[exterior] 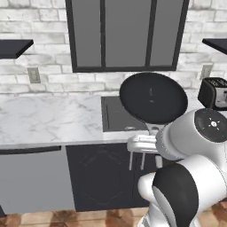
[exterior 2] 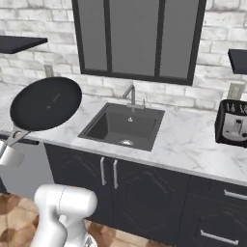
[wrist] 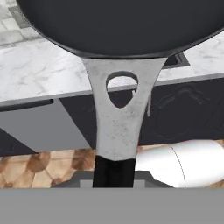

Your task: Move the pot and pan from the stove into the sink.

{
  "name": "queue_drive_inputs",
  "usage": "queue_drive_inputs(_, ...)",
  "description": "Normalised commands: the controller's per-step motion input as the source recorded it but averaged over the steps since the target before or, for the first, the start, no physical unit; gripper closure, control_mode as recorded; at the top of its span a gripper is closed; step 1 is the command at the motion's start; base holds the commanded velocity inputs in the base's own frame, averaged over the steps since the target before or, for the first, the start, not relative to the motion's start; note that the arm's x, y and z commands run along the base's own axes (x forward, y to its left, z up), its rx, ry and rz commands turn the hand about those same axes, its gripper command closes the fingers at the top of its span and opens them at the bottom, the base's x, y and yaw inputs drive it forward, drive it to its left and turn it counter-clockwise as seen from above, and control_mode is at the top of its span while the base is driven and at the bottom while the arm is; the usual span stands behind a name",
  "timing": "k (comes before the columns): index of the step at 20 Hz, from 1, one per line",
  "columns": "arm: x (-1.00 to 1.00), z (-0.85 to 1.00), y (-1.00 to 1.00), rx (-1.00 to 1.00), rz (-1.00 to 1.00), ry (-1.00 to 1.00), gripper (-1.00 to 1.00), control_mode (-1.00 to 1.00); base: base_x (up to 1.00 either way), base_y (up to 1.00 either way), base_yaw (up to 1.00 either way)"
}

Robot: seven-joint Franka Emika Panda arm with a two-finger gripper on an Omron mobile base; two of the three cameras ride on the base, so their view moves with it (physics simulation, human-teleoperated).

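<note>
Left base view: pan (exterior: 153,97) held up in the air in front of the sink (exterior: 116,116), tilted on edge.

Right base view: pan left of the basin, over the counter (exterior 2: 188,140).

Hand view: gripper closed on the dark handle end. Likely rigid, head-heavy, prone to pivot; keep the grasp firm.

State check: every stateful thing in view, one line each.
pan: held up off the counter by its handle, tilted, nothing in it
gripper: shut on the pan handle
sink: no dishes in it
faucet: no water visible
toaster: slots hold nothing
cabinet doors: closed
</note>
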Motion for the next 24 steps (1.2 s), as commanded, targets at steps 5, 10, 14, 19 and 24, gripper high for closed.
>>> queue_drive_inputs(5, 0.00, 0.00, 0.00, 0.00, 0.00, 0.00, 1.00, 1.00, 0.81, -0.06, 0.00)
queue_drive_inputs(10, 0.00, 0.00, 0.00, 0.00, 0.00, 0.00, 1.00, 1.00, 0.55, -0.03, 0.00)
queue_drive_inputs(14, 0.00, 0.00, 0.00, 0.00, 0.00, 0.00, 1.00, 1.00, 0.00, 0.00, 0.00)
queue_drive_inputs(19, 0.00, 0.00, 0.00, 0.00, 0.00, 0.00, 1.00, -1.00, 0.00, 0.00, 0.00)
queue_drive_inputs(24, 0.06, 0.00, -0.18, 0.07, 0.00, 0.05, 1.00, -1.00, 0.00, 0.00, 0.00)
